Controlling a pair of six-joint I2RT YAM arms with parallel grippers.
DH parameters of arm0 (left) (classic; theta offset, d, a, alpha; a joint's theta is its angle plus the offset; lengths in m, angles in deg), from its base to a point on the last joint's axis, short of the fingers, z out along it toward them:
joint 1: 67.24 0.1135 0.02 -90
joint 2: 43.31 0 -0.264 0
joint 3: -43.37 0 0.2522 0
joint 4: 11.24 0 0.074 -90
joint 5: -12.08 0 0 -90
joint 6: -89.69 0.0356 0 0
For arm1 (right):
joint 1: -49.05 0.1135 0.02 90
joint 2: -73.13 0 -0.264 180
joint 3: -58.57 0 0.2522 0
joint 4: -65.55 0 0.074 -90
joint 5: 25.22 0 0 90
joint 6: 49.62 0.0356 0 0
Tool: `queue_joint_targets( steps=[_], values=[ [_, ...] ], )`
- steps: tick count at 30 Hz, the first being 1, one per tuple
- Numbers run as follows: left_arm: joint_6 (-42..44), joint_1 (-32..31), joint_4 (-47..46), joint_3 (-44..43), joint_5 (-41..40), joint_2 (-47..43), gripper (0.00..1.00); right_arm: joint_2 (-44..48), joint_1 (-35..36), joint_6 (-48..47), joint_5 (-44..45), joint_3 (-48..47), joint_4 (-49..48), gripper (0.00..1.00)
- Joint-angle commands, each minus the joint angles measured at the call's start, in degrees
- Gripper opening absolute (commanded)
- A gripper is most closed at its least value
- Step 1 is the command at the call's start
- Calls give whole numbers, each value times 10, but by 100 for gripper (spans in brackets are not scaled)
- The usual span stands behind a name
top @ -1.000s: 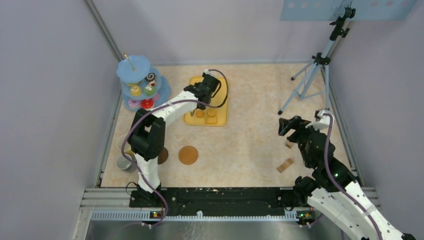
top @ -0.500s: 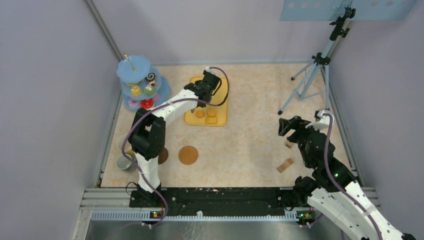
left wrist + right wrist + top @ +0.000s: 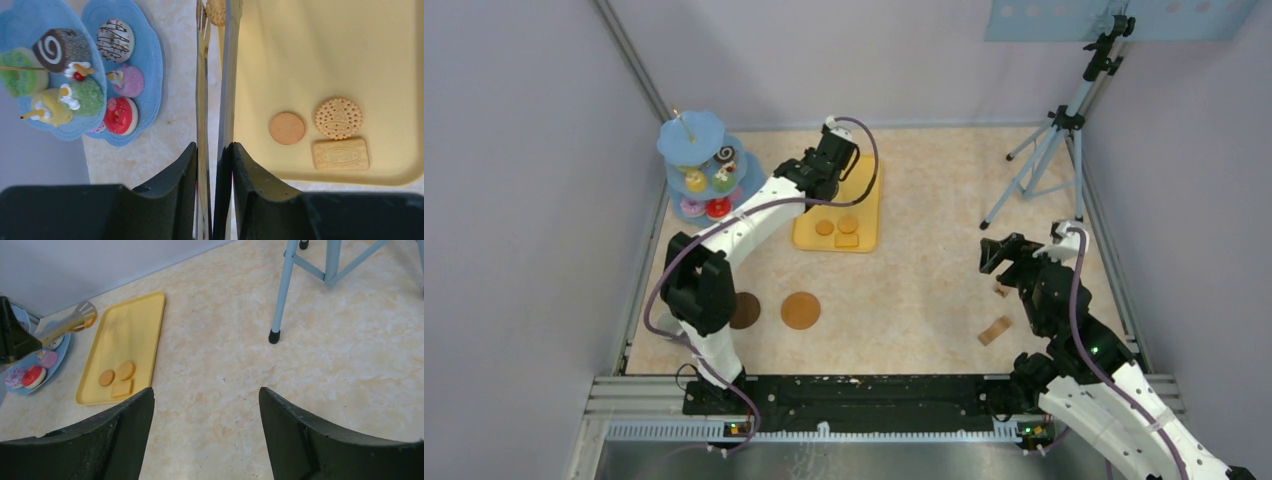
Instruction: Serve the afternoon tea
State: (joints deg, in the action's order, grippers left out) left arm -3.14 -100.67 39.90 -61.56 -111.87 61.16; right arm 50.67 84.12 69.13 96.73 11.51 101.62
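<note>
We've got the left end effector (image 3: 214, 149) pinching long metal tongs (image 3: 227, 90) so they grip a round orange biscuit (image 3: 216, 10); right end effector (image 3: 205, 396) spread, parked.

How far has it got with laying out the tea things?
Done: the blue stand already carries cakes and doughnuts. In hand: the left gripper holds tongs pinching one biscuit at their tip. Left: three biscuits lie on the yellow tray, and both brown coasters sit bare. The right gripper is open and empty.
</note>
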Motion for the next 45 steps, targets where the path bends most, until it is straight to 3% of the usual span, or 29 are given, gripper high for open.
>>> queue_joint_targets(
  steps=[1,6,18,38,41,45],
  values=[
    [6,-3,0,-31,-12,-83,10,6,-3,7,-6,2,-20,75],
    [21,-2,12,-42,-13,-136,10,4,-3,9,-11,3,-25,75],
    [144,19,12,-74,-160,-185,16,-1,-3,13,-20,4,-33,75],
    [110,124,22,-60,-160,-164,16,-9,-3,13,-19,5,-33,75],
    [98,128,28,-56,-156,-156,21,-5,-3,13,-17,8,-35,75],
    [93,129,29,-53,-154,-157,35,-8,-2,12,-20,10,-42,75]
  ],
)
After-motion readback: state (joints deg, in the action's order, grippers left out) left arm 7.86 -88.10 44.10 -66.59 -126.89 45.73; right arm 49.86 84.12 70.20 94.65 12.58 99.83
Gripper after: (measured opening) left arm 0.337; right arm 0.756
